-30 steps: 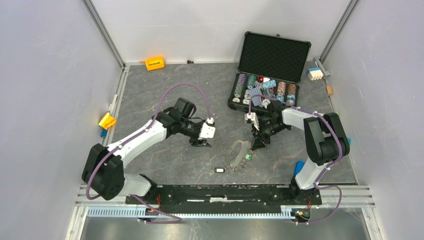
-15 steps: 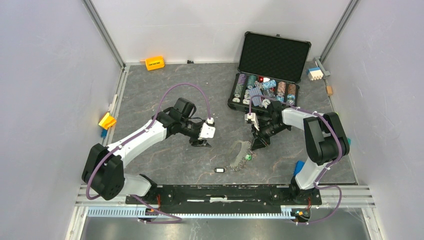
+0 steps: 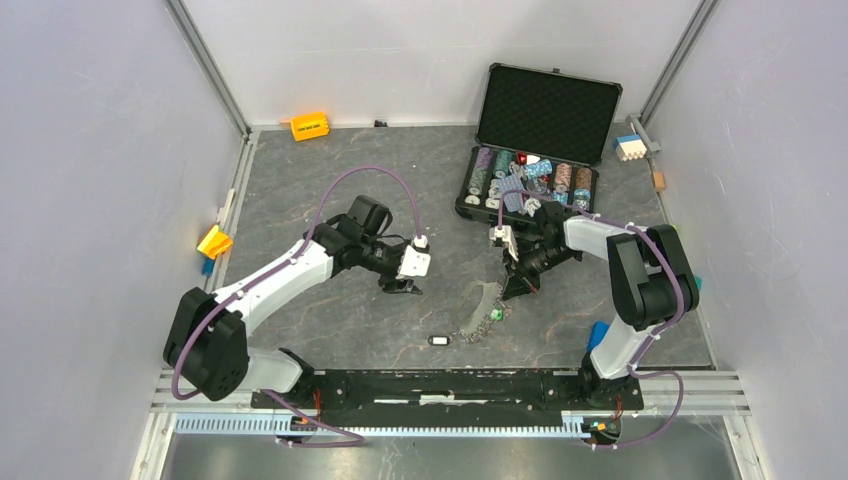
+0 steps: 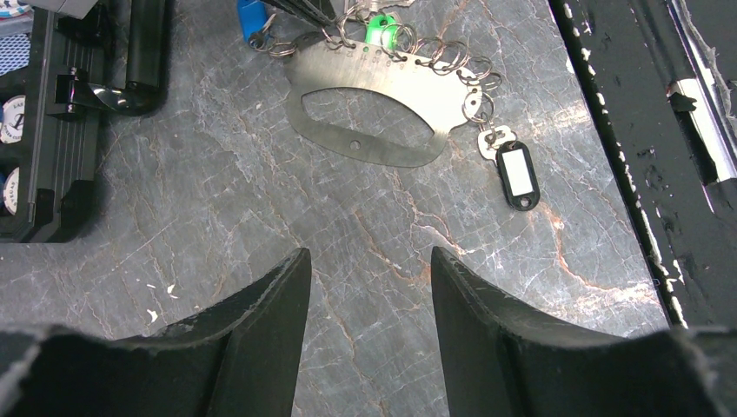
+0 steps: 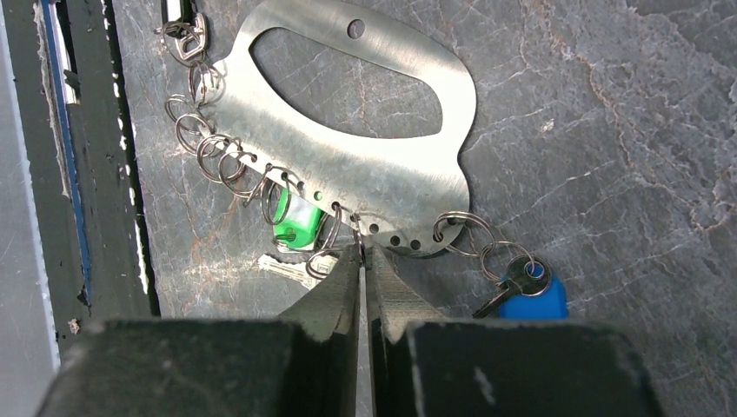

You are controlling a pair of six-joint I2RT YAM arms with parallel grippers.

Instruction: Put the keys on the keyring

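Note:
The keyring (image 3: pixel 481 300) is a flat silver oval plate with several split rings, a green tag (image 5: pixel 295 221) and a black fob (image 4: pixel 519 174). It lies on the table between my arms and shows in both the left wrist view (image 4: pixel 374 113) and the right wrist view (image 5: pixel 365 174). My right gripper (image 5: pixel 362 252) is shut on a split ring on the plate's edge. A loose silver key (image 5: pixel 282 269) lies beside the green tag. A dark key on a blue tag (image 5: pixel 526 291) hangs from a ring. My left gripper (image 4: pixel 369 256) is open and empty, short of the plate.
An open black case of poker chips (image 3: pixel 528 180) stands behind the right arm. An orange block (image 3: pixel 310 126) sits at the back wall, a yellow piece (image 3: pixel 214 242) at the left edge and a blue-white block (image 3: pixel 629 147) at the right. The black front rail (image 4: pixel 643 130) runs close to the fob.

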